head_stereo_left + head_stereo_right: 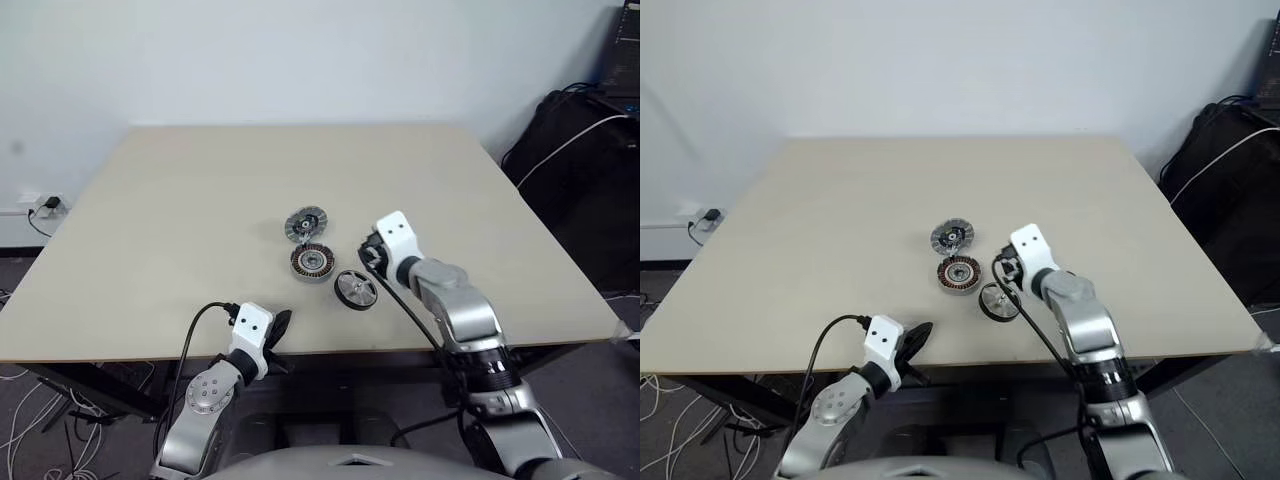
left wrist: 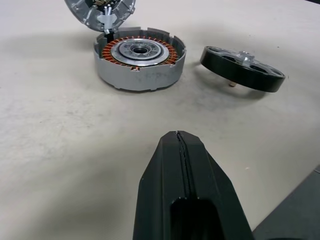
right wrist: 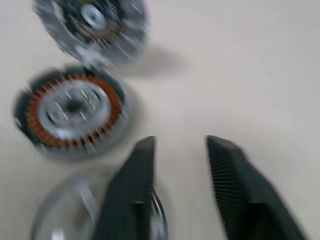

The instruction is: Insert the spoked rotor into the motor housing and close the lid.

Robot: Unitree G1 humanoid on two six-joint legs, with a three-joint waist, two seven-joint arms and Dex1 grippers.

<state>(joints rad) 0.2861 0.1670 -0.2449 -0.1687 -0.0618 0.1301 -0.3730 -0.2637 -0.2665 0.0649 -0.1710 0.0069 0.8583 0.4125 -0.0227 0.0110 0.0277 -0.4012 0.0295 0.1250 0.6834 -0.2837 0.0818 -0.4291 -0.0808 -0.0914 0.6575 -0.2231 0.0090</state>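
Beige, bare surface (image 1: 200,200) against a white wall. Near the frame's middle lies the round motor housing (image 1: 312,261) with copper-brown windings; the ribbed grey metal lid (image 1: 306,225) sits just above it, touching. Lower right of the housing rests the black spoked rotor (image 1: 356,288) — unheld. Right hand (image 3: 180,150) hovers beside it, fingers parted, empty. Left hand (image 2: 178,145), at lower left, is closed.

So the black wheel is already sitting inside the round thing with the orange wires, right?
Not quite. The spoked rotor lies on the table beside the motor housing, not inside it. The left wrist view shows the copper windings still uncovered, with the rotor resting apart.
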